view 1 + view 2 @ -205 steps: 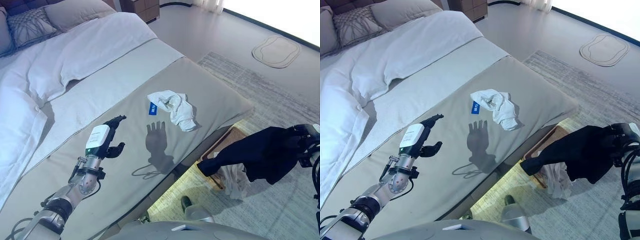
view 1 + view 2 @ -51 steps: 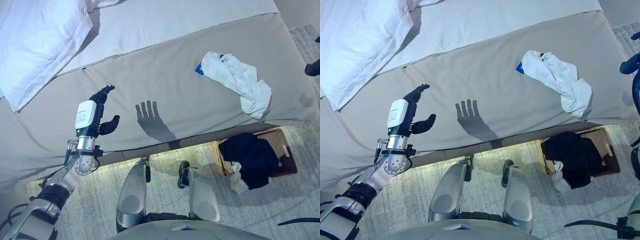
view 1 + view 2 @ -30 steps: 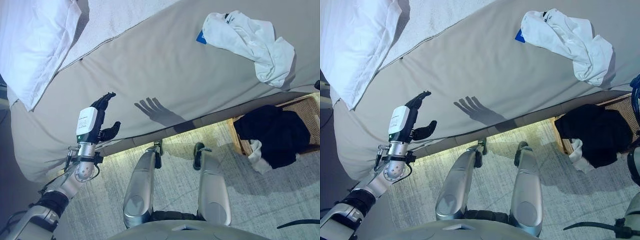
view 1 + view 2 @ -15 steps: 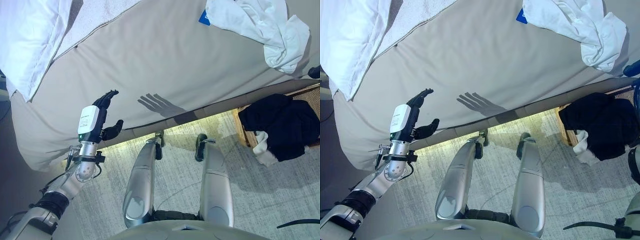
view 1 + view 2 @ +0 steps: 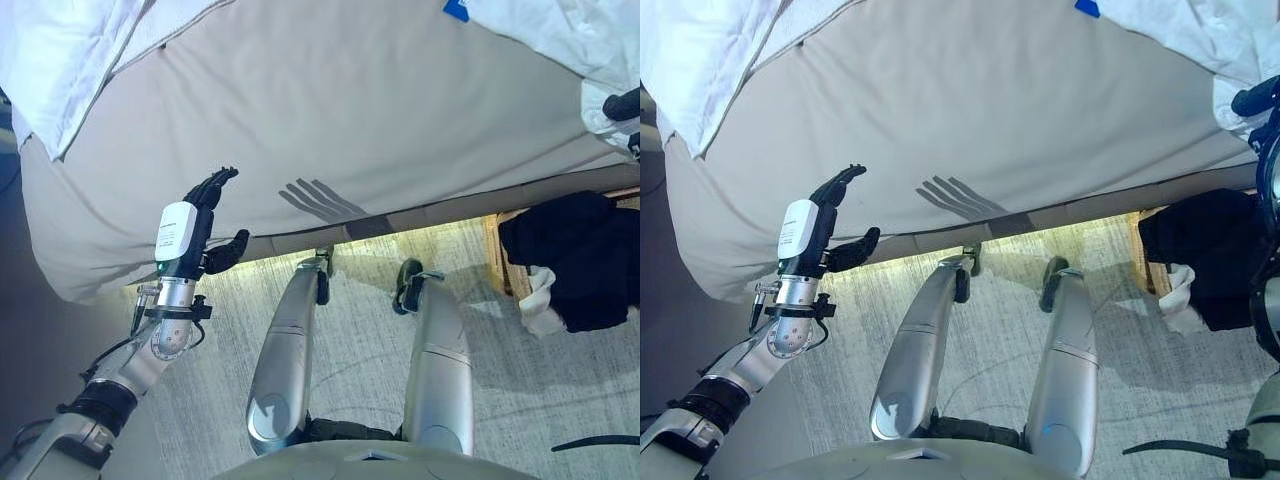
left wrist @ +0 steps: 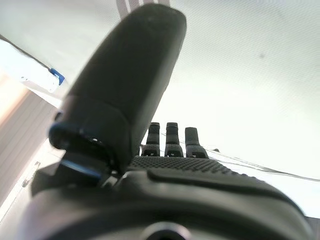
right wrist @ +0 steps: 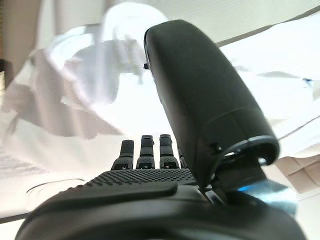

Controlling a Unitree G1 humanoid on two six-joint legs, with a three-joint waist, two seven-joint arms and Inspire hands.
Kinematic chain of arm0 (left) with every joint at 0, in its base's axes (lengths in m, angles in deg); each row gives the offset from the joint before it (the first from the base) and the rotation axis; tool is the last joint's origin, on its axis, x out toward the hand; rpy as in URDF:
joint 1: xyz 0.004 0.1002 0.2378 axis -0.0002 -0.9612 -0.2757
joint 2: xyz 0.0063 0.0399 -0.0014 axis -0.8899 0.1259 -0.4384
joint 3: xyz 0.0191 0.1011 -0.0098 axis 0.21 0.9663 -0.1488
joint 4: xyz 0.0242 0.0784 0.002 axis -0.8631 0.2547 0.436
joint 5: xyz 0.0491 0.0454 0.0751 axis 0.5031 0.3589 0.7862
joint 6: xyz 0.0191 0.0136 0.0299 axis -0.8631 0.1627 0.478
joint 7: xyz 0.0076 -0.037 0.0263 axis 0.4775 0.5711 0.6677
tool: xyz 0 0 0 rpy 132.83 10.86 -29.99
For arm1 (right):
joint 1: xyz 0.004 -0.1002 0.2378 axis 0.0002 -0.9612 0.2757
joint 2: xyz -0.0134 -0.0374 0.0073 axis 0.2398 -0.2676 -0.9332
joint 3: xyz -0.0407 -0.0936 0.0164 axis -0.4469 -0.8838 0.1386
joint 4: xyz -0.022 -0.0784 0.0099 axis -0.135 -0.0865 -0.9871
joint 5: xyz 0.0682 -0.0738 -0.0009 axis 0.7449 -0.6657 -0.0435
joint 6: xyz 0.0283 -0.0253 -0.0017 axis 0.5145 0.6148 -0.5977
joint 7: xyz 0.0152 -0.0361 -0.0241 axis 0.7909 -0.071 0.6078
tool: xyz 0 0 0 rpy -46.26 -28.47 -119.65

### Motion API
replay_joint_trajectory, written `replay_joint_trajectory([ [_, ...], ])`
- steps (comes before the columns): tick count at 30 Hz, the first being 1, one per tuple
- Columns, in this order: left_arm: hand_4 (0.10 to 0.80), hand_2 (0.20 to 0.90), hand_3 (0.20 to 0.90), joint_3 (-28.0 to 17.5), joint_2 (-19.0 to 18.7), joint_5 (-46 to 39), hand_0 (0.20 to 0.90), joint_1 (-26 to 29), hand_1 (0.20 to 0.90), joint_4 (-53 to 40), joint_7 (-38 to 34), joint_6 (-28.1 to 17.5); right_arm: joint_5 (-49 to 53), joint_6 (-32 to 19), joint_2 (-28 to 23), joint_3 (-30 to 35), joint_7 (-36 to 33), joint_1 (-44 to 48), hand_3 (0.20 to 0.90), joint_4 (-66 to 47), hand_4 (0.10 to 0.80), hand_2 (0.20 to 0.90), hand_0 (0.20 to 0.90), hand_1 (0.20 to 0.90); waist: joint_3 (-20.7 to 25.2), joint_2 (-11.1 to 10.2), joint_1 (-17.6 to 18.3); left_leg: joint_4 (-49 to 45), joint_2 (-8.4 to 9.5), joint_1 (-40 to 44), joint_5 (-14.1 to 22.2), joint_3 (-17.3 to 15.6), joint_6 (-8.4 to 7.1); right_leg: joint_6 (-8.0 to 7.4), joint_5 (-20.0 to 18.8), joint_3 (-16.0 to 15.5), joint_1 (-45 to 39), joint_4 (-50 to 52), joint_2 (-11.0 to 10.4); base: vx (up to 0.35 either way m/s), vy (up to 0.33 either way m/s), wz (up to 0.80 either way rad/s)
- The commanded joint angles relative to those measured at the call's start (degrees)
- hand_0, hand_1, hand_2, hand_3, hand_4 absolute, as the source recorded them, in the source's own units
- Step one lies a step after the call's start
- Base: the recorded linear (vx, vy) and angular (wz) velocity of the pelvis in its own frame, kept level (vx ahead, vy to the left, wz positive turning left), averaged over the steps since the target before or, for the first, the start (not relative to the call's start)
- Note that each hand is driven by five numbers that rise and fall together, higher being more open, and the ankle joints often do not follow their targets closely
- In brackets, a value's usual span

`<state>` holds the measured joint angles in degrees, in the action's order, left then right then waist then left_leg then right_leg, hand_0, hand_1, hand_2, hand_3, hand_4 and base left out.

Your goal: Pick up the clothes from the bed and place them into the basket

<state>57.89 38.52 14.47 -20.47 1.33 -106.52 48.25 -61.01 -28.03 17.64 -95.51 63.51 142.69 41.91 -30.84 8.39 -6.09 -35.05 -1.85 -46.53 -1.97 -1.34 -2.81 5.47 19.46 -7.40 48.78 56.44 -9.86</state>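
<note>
One white garment (image 5: 560, 30) lies on the bed (image 5: 330, 110); dark clothes (image 5: 580, 255) already fill the basket (image 5: 497, 260). Right hand (image 7: 150, 150) nears it, fingers straight, ready to grab. Left hand (image 5: 195, 220) idles, spread.

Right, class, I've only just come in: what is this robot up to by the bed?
It is clearing clothes off the bed into a basket on the floor. A black garment and something white already lie in the basket. A white garment is on the bed, and the right hand is open and reaching at its edge, not yet gripping. The left hand is open and empty, held up by the near edge of the bed.
</note>
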Motion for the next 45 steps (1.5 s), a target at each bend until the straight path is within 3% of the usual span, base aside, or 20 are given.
replay_joint_trajectory([
  [1, 0.8, 0.9, 0.9, -4.92, -2.77, -0.52, 0.9, -2.27, 0.9, -6.08, -5.39, -2.96, 0.05, -1.96, -2.03, -1.9, -3.25, 7.39, 0.9, -1.89, 0.8, 0.9, 0.9, 0.9, 1.04, 0.45, 0.39, -13.04, 2.32, 1.81, 14.69, -1.75, 3.64, -0.9, -1.5, -3.01, -1.76, -0.67, 1.97, 0.08, -0.031, 0.07],
  [13, 0.8, 0.9, 0.9, -7.49, -4.58, 0.91, 0.9, -1.99, 0.9, -11.31, -7.56, -4.19, 0.93, 4.08, -1.73, -5.71, 0.71, 11.19, 0.9, 5.52, 0.8, 0.9, 0.9, 0.9, 1.04, 1.54, -1.53, -18.75, 3.34, -8.58, 16.27, -1.25, 4.61, -1.06, -1.76, -3.59, 8.22, 4.27, 1.21, -0.023, -0.045, 0.08],
  [14, 0.8, 0.9, 0.9, -7.83, -4.74, 0.94, 0.9, -1.93, 0.9, -11.81, -7.6, -4.16, 2.42, 4.53, -1.93, -6.09, 1.62, 11.31, 0.62, 5.94, 0.52, 0.66, 0.66, 0.66, 1.04, 1.4, -1.58, -20.31, 3.58, -10.33, 16.75, -0.9, 4.81, -1.05, -1.82, -3.55, 9.83, 5.15, 1.15, -0.055, -0.014, 0.0],
  [15, 0.8, 0.9, 0.9, -7.9, -4.84, 0.76, 0.9, -1.88, 0.9, -11.95, -7.63, -4.14, 2.9, 4.29, -2.01, -6.18, 1.94, 11.31, 0.2, 6.12, 0.1, 0.3, 0.3, 0.3, 1.04, 1.35, -1.59, -20.76, 3.65, -10.77, 16.9, -0.82, 4.89, -1.06, -1.84, -3.59, 10.27, 5.43, 1.08, -0.065, -0.012, 0.0],
  [31, 0.8, 0.9, 0.9, -9.01, -6.96, -1.16, 0.9, -3.34, 0.9, -12.88, -7.33, -5.44, 5.8, -0.19, -3.9, -2.18, 0.17, 7.29, 0.2, 4.63, 0.1, 0.3, 0.3, 0.3, 1.04, -0.72, -1.19, -26.96, 3.0, -12.23, 19.61, -0.25, 5.04, -1.99, -2.18, -4.21, 9.96, 7.04, 1.57, -0.019, 0.002, -0.05],
  [44, 0.8, 0.9, 0.9, -9.2, -8.1, -2.97, 0.9, -2.93, 0.9, -11.89, -4.62, -6.75, 5.66, -4.95, -3.69, 1.94, 3.48, 2.03, 0.2, 4.29, 0.1, 0.3, 0.3, 0.3, 1.04, -3.22, -0.16, -25.47, 1.52, -0.29, 19.56, -0.79, 4.86, -1.69, -1.25, -4.23, -2.28, 3.33, 1.56, 0.009, 0.042, -0.04],
  [45, 0.8, 0.9, 0.9, -9.17, -7.95, -3.0, 0.9, -2.46, 0.9, -11.85, -4.32, -6.57, 5.46, -5.19, -3.62, 2.39, 3.76, 1.99, 0.2, 4.33, 0.1, 0.3, 0.3, 0.3, 1.04, -3.46, 0.03, -24.1, 1.36, 0.08, 17.49, -1.1, 5.02, -1.06, -2.99, -4.72, -2.77, 1.76, 1.33, -0.037, 0.065, -0.03],
])
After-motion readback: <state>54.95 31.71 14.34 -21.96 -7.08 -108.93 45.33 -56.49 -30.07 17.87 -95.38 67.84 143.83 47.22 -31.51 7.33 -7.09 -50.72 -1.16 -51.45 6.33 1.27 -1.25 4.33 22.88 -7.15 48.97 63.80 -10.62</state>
